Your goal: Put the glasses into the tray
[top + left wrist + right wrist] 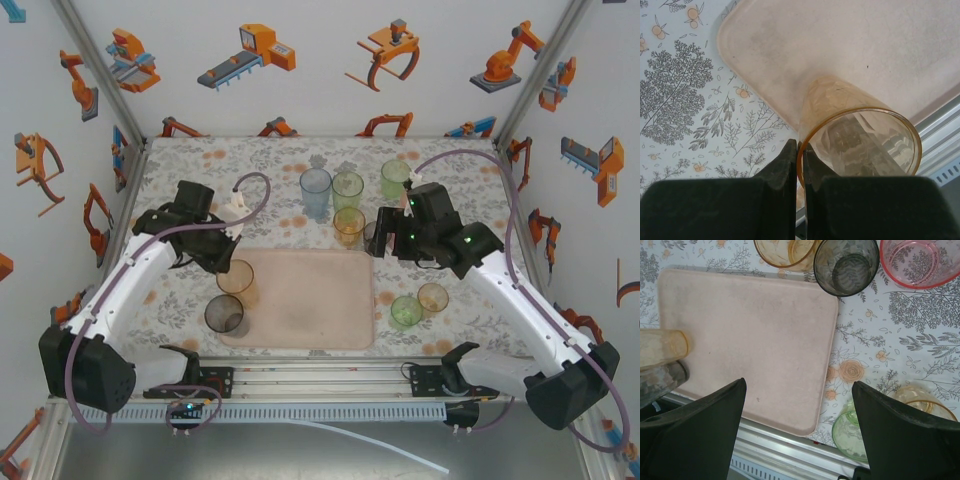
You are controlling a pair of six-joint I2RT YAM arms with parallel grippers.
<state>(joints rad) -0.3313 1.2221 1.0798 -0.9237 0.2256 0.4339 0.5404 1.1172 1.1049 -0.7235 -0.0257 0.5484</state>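
The left pincer is clamped shut on the wall of an orange tumbler, one finger inside the rim and one outside. The tumbler is held mouth upward at the far left corner of the tray. Its base lies over the tray's pale pink surface in the left wrist view, but I cannot tell whether it rests there or hangs just above. Just beside it, nearer the arm bases, a dark grey tumbler stands on the tray, near its left rim. The right pincer is spread wide with nothing in its grasp and hangs over the tray's right edge. Near the back of the counter stand a blue tumbler, a green tumbler just beside it, and a second green tumbler further right. Closer in, just past the tray's far right corner, are a second orange tumbler, a smoky tumbler and a pink tumbler, all on the counter. To the right of the tray, a short green tumbler and a short orange tumbler sit side by side, also off the tray.
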